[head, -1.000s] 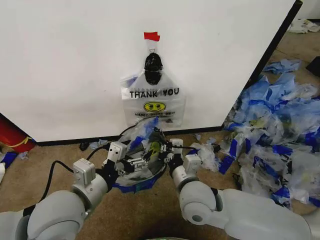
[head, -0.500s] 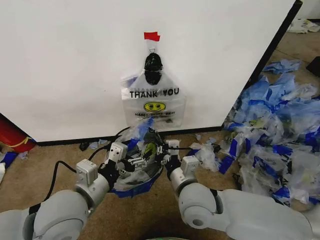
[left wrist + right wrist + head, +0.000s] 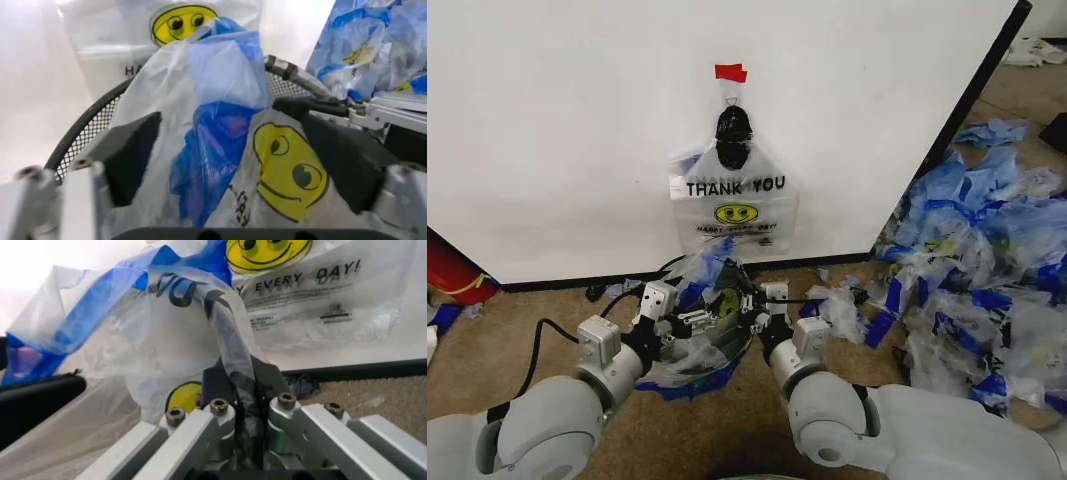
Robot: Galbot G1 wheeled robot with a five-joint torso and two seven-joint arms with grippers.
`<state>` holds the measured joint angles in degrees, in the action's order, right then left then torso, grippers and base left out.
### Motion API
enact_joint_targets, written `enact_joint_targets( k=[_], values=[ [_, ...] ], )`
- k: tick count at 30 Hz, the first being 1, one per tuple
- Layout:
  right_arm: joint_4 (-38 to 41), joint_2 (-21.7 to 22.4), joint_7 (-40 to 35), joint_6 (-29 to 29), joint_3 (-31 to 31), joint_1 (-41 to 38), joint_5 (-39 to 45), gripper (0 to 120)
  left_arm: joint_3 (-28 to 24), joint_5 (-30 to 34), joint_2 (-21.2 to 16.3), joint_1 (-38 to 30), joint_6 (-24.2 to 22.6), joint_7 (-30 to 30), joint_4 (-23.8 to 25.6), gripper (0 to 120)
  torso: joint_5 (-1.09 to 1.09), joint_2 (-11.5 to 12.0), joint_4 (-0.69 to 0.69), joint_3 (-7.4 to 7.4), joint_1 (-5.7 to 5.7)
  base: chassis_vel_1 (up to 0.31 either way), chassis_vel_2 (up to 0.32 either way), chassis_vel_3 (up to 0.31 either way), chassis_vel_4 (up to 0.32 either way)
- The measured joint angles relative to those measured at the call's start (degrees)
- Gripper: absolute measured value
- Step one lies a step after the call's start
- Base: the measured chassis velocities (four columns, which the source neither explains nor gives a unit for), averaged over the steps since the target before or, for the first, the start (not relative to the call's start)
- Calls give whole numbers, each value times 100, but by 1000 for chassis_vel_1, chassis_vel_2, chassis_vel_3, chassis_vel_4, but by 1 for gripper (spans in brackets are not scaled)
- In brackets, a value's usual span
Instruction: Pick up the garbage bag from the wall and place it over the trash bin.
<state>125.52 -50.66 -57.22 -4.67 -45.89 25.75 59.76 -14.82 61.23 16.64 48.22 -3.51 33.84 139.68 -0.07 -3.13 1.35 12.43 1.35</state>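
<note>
A see-through garbage bag point(image 3: 689, 355) with blue handles and a yellow smiley lies bunched over the black mesh trash bin point(image 3: 83, 132), on the floor at the foot of the white wall point(image 3: 557, 130). My left gripper point(image 3: 689, 322) is open at the bin's left side, and the bag point(image 3: 220, 125) lies between its wide-apart fingers point(image 3: 133, 150). From the right, my right gripper point(image 3: 752, 305) is shut on a strand of the bag point(image 3: 233, 355). A second "THANK YOU" bag point(image 3: 732, 205) hangs from the black hook point(image 3: 732, 125) under the red tape point(image 3: 730, 72).
A big heap of blue-and-clear plastic bags point(image 3: 987, 270) covers the floor to the right. A red cylinder point(image 3: 452, 275) stands at the far left by the wall. A black cable point(image 3: 537, 340) trails from my left arm across the brown carpet.
My right gripper has shifted a little to the left and toward me, drawing the bag slightly wider over the bin. The bag on the wall has not moved.
</note>
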Motion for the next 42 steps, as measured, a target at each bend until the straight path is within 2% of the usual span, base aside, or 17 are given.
enact_joint_targets(
  k=[3, 9, 12, 16, 17, 22, 42],
  values=[
    [11, 9, 0, -2, 6, 16, -14, 1, 2, -9, 3, 24, 6, 5, -4, 71, 0, 0, 0, 0, 0, 0, 0, 0, 0],
    [26, 56, 3, -6, 60, 114, -69, 1, 26, -32, 23, 62, 60, 7, -5, 44, 0, 0, 0, 0, 0, 0, 0, 0, 0],
    [28, 72, 12, -15, 62, 132, -85, 1, 34, -37, 25, 62, 71, 7, -13, 38, 0, 0, 0, 0, 0, 0, 0, 0, 0],
    [72, 122, 108, -115, 114, 216, -117, 1, 47, -67, 30, 79, 107, 9, -68, 18, 0, 0, 0, 0, 0, 0, 0, 0, 0],
    [72, 122, 108, -115, 114, 216, -117, 1, 47, -67, 30, 79, 107, 9, -68, 18, 0, 0, 0, 0, 0, 0, 0, 0, 0],
    [186, 297, 340, -324, 196, 370, -133, 1, 197, -81, 41, 94, 169, 15, -149, 0, 0, 0, 0, 0, 0, 0, 0, 0, 0],
    [695, 836, 835, -702, 582, 1036, -326, 1, 817, -132, -105, 385, 303, 3, -577, 0, 0, 0, 0, 0, 0, 0, 0, 0, 0]
  ],
)
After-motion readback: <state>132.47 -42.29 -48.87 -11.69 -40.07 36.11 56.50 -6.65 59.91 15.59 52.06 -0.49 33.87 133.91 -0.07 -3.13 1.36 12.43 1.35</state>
